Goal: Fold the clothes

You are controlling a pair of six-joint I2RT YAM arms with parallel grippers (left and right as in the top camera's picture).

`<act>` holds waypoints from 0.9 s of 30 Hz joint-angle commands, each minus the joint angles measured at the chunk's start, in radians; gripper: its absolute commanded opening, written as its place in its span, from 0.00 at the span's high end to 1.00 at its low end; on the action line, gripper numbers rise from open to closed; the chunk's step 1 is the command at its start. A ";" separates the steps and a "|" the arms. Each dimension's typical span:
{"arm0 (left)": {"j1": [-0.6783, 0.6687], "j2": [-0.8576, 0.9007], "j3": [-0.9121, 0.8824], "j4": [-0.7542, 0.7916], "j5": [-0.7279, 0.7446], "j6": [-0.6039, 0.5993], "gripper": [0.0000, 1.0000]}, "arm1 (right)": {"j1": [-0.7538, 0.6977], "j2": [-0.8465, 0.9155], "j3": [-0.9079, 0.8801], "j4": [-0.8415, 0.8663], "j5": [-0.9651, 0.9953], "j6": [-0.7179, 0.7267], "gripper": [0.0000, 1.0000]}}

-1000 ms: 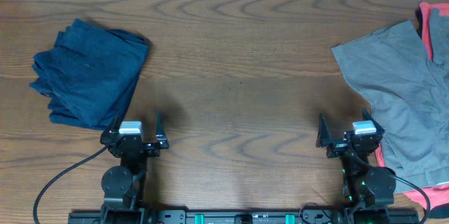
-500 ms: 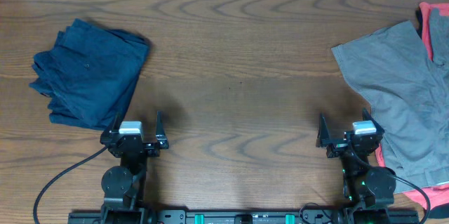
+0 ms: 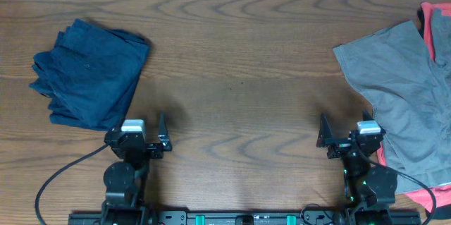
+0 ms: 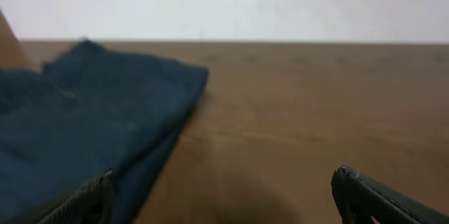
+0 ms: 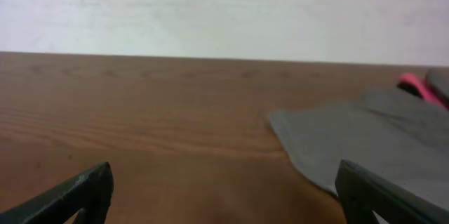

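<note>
The left end effector (image 3: 135,129) and right end effector (image 3: 349,132) sit spread wide, empty. A folded dark blue garment (image 3: 88,73) lies left; the rumpled grey cloth garment (image 3: 402,87) waits right, over red-pink fabric (image 3: 438,27). I'd pinch its near hem corners and drag it onto the bare middle of the brown wooden desk (image 3: 239,56). Plain white wall (image 5: 224,6) behind.

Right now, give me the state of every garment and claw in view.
blue garment: folded, lying at left.
grey garment: unfolded, spread out at right.
red garment: mostly covered by the grey garment.
left claw: open, empty.
right claw: open, empty.
</note>
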 commanded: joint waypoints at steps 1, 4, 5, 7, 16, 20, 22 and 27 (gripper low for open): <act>-0.005 0.064 0.076 -0.043 0.051 -0.037 0.02 | -0.008 0.033 0.064 -0.065 0.005 0.039 0.01; -0.005 0.156 0.195 -0.156 0.051 -0.070 0.02 | -0.008 0.104 0.154 -0.150 0.035 0.041 0.01; -0.005 0.188 0.234 -0.193 0.056 -0.073 0.02 | -0.008 0.134 0.182 -0.167 0.047 0.041 0.01; -0.005 0.261 0.316 -0.255 0.082 -0.073 0.02 | -0.008 0.210 0.245 -0.201 0.071 0.041 0.01; -0.005 0.568 0.638 -0.573 0.251 -0.076 0.02 | -0.009 0.748 0.616 -0.405 0.132 0.006 0.01; -0.005 0.655 0.703 -0.680 0.311 -0.076 0.02 | -0.008 1.025 0.829 -0.529 0.132 -0.065 0.01; -0.005 0.678 0.704 -0.696 0.335 -0.076 0.02 | -0.008 1.130 0.915 -0.549 0.130 -0.064 0.01; -0.005 0.712 0.704 -0.717 0.358 -0.077 0.02 | -0.016 1.307 0.974 -0.410 0.275 -0.087 0.01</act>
